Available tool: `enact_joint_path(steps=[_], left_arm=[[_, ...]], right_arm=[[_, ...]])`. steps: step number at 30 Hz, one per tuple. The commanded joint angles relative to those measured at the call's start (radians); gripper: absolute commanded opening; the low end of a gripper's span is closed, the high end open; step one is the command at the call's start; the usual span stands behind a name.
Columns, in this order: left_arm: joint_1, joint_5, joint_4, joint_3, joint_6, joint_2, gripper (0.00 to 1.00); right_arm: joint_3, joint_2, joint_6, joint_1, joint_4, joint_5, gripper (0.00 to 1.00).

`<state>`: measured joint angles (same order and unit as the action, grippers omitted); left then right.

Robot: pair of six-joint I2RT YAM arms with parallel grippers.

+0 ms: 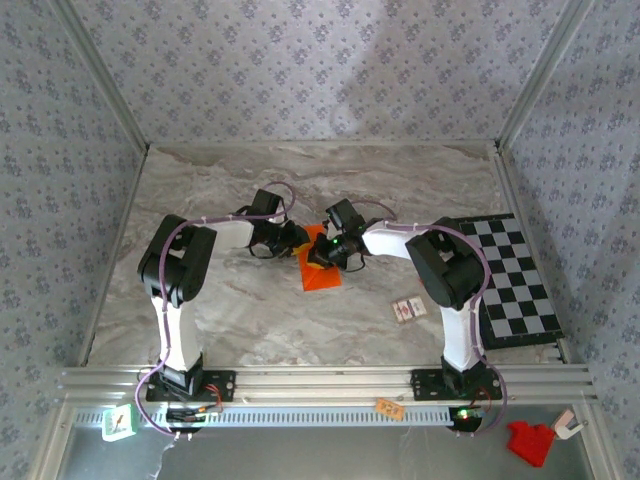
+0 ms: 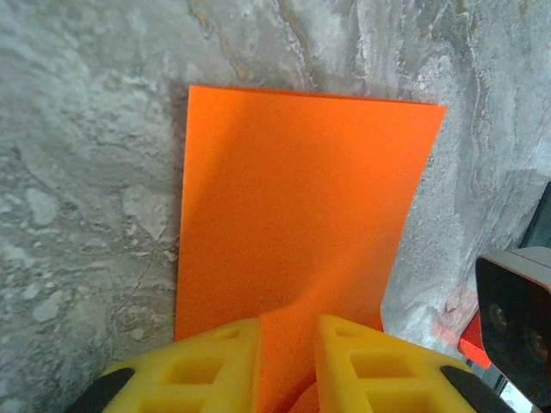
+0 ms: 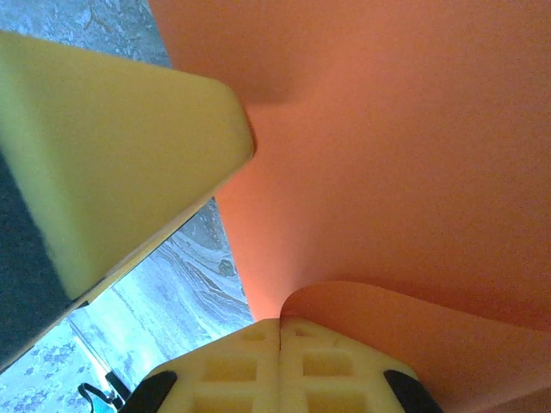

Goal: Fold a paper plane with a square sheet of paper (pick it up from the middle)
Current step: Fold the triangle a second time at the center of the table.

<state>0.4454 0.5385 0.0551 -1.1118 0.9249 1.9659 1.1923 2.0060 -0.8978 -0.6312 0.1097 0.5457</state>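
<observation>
The square sheet of paper (image 1: pixel 321 273) is bright orange and lies mid-table on the marble top; it appears folded to a rectangle (image 2: pixel 301 198). My right gripper (image 1: pixel 326 250) is shut on its edge, the pale fingers pressed together (image 3: pixel 281 323), and the sheet (image 3: pixel 405 155) curls up out of the seam. My left gripper (image 1: pixel 296 240) is mostly shut, right next to the right one. Its yellow fingers (image 2: pixel 211 366) are slightly apart, and a raised hump of paper sits in the gap (image 2: pixel 288 335). One left finger (image 3: pixel 112 146) looms close in the right wrist view.
A black-and-white checkered board (image 1: pixel 515 280) lies at the right edge. Two small cards (image 1: pixel 407 309) sit in front of the right arm. A red block (image 1: pixel 530 441) and a tag (image 1: pixel 388 408) lie below the front rail. Patterned walls enclose the table.
</observation>
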Motion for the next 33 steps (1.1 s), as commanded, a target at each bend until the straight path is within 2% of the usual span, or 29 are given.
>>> enact_joint_path(steps=[1,16,26,33], left_arm=[[0.019,-0.003,0.050,0.019,-0.009,0.042,0.24],[0.019,-0.008,0.046,0.027,0.004,0.023,0.24],[0.003,-0.007,0.059,-0.012,0.007,-0.071,0.26],[-0.025,-0.046,0.052,0.043,0.009,-0.141,0.28]], right_arm=[[0.025,0.019,0.010,-0.005,0.033,-0.008,0.03],[0.024,0.030,0.001,-0.005,0.039,-0.021,0.03],[0.018,0.027,-0.003,-0.002,0.042,-0.027,0.03],[0.018,0.026,-0.006,0.001,0.035,-0.027,0.03]])
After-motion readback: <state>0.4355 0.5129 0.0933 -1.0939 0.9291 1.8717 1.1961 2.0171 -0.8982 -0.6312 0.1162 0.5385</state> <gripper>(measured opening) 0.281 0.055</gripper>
